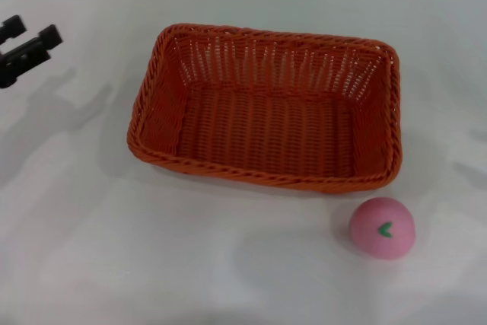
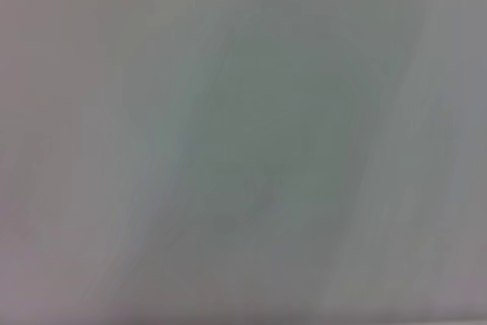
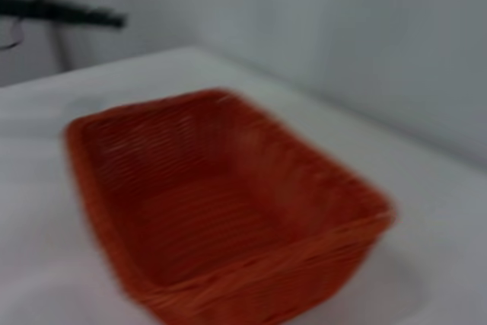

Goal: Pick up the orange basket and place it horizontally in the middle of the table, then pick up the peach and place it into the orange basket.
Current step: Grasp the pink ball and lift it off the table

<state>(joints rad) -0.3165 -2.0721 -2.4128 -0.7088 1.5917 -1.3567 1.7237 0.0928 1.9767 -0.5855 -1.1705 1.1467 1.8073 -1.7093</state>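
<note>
The orange basket [image 1: 154, 97] lies with its long side across the middle of the white table [image 1: 106, 256], empty and upright. Off the basket's front right corner, the pink peach [image 1: 383, 227] rests on the table with its green leaf mark facing up. My left gripper [image 1: 30, 36] hovers at the far left, well away from the basket, open with nothing between its fingers. The right wrist view looks at the basket [image 3: 190, 211] from one corner. My right gripper shows in no view. The left wrist view holds only blurred pale wall.
A dark bar [image 3: 65, 11] crosses the far corner of the right wrist view beyond the basket, at the table's end. A pale wall [image 3: 342, 43] rises behind the table there.
</note>
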